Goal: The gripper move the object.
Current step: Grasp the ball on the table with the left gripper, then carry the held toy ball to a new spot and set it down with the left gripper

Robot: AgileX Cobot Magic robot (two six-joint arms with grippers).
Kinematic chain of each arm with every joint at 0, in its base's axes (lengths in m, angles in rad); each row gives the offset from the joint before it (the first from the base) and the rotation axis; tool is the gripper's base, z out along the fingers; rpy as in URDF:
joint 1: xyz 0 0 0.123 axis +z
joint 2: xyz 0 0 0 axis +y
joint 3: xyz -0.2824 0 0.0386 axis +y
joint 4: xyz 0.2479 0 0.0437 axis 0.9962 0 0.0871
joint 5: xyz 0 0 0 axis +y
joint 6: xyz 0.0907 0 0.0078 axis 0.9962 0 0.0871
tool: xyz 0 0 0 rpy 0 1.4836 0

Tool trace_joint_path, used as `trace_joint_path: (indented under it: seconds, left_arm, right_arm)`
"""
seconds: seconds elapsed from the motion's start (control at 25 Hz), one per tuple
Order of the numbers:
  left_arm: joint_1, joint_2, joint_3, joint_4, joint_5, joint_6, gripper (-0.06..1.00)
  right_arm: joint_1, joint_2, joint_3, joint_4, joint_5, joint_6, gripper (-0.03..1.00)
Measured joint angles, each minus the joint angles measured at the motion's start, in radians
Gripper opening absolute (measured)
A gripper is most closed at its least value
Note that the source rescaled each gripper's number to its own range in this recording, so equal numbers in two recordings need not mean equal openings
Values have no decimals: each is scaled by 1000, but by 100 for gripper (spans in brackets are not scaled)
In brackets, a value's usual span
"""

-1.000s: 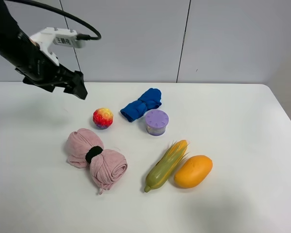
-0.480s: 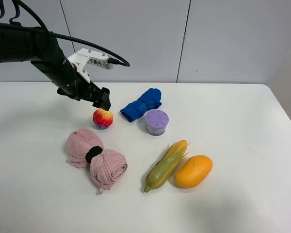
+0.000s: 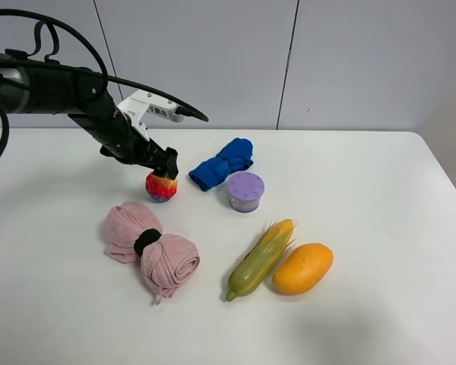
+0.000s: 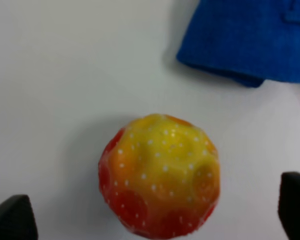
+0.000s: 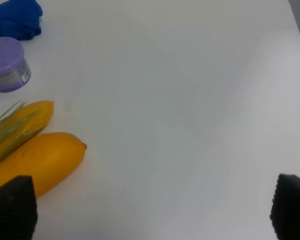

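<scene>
Between spread left jaws, ball [image 4: 159,175] on table [image 4: 50,75]; blue cloth [image 4: 250,40] near

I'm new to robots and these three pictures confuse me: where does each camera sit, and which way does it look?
Exterior high: mounted above, facing down on the white table; shows the left arm with the left tool over the ball.
Left wrist: on that arm, looking down at the ball; two fingertips show.
Right wrist: on the other arm, looking at mango and corn; right tool tips show.
Shared: ball and blue cloth in the first two.
</scene>
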Motion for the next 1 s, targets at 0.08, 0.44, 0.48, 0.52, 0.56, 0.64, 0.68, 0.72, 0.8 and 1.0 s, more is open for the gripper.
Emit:
trace_joint_path:
  seconds: [0.08,0.44,0.48,0.52,0.56,0.64,0.68,0.72,0.8,1.0]
  left_arm:
    - [0,22,0,0,-12,1,100]
    - [0,122,0,5,-73,23,100]
    - [0,130,0,5,-78,23,100]
    - [0,136,0,5,-82,25,100]
    - [0,142,0,5,-84,25,99]
    - [0,149,0,5,-91,26,85]
    - [0,151,0,2,-93,26,64]
    - [0,151,0,-4,-93,26,38]
    - [-1,151,0,-5,-91,26,0]
    - [-1,140,0,-4,-63,26,8]
  right_arm:
    - [0,0,0,0,0,0,100]
    - [0,0,0,0,0,0,100]
    - [0,0,0,0,0,0,100]
    - [0,0,0,0,0,0,100]
    - [0,0,0,0,0,0,100]
    - [0,0,0,0,0,0,100]
    - [0,0,0,0,0,0,100]
    - [0,0,0,0,0,0,100]
    - [0,0,0,0,0,0,100]
    - [0,0,0,0,0,0,100]
